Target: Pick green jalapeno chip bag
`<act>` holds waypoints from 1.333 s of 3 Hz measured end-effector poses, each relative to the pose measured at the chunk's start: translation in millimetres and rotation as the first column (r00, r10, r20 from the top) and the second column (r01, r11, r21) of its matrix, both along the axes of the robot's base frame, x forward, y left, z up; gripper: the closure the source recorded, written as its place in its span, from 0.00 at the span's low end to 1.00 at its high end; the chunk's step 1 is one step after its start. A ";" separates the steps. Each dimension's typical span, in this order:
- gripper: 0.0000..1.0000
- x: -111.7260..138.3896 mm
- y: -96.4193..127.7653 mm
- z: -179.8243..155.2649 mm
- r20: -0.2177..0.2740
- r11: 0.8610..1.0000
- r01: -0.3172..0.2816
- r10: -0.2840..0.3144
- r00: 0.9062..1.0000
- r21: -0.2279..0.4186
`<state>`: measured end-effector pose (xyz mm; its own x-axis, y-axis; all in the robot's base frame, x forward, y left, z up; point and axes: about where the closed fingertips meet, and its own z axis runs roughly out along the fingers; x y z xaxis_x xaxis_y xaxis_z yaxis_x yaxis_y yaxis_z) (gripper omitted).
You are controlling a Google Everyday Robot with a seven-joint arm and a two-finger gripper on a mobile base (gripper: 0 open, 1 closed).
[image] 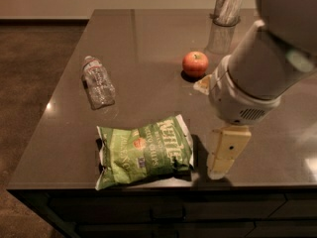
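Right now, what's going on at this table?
The robot's gripper hangs low over the dark table, just right of the green jalapeno chip bag, which lies flat near the front edge, not yet picked up. An apple sits farther back, a water bottle lies on its side to the left, and a metallic container stands at the far edge.

Arm (267,58) is running off the top and right edges, covering the table's (148,33) right side. Gripper (221,168) is hanging just right of the green jalapeno chip bag (143,152). Cup (228,4) is getting clipped by the top edge. Pale object (202,85) beside the apple (195,63) is the open gripper's far finger.
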<state>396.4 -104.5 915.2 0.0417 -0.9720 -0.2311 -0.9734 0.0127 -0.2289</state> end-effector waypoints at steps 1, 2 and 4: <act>0.00 -2.0 26.5 -15.1 -0.017 0.998 -0.060 0.060 0.998 0.001; 0.00 -6.0 58.9 -37.2 -0.038 0.991 -0.131 0.130 0.991 -0.011; 0.18 -3.5 84.4 -68.8 -0.099 0.984 -0.167 0.161 0.982 -0.059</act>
